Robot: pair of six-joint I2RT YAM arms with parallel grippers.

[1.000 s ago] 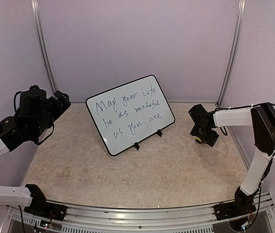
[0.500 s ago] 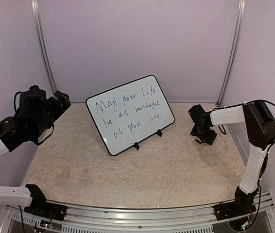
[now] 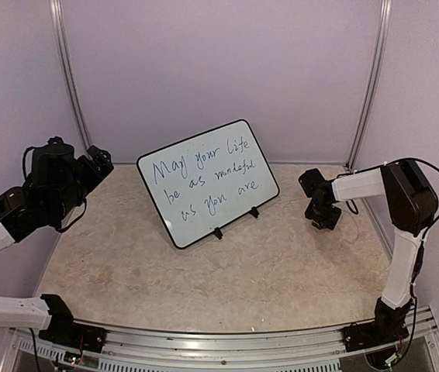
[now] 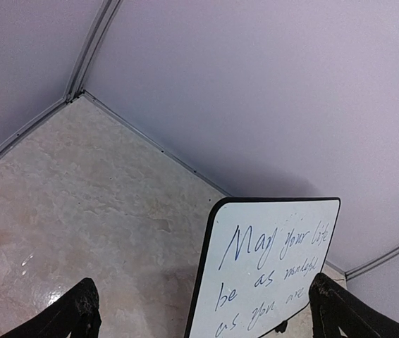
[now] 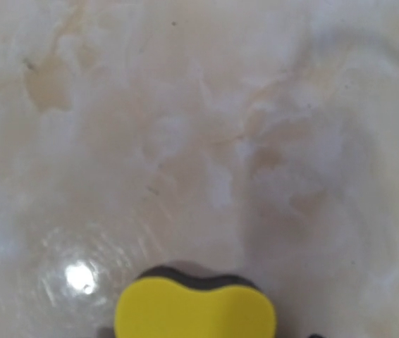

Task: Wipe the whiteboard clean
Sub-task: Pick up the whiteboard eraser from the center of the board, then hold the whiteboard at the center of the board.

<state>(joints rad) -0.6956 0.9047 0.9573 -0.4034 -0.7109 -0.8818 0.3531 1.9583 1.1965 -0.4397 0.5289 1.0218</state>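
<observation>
**Left.** The left arm is raised over the left edge of the surface (image 3: 204, 283), well clear of it. The left hand (image 3: 98, 161) points toward the middle of the scene. Its fingers (image 4: 80, 313) are spread wide, one at each bottom corner of the wrist view, with nothing gripped between them.

**Centre.** The whiteboard (image 3: 208, 183) stands on the surface toward the back, near the back wall (image 3: 219, 62) but apart from it.
- It leans backward and is turned so that its left end sits nearer the arms than its right end.
- It has a black rim and rounded corners.
- Two black stand feet (image 3: 218, 232) poke out under the lower edge.
- The face carries three lines of dark handwriting (image 3: 204, 180): "May your life / be as wonderful / as you are". All three lines are whole and legible.
- The left wrist view catches the board's upper part, framed between the fingers.

**Right.** The right arm reaches low, to the right of the board and well apart from it. The right hand (image 3: 322, 218) points down, close to the surface. Its wrist view shows a yellow sponge (image 5: 196, 308) with a dark underlayer at the bottom edge of the frame, directly under the hand and seemingly resting on the surface. The fingers barely enter that frame, and from above the hand hides the sponge. The fingers are apart around the sponge, not clamped on it; I cannot tell whether they are closing.
</observation>
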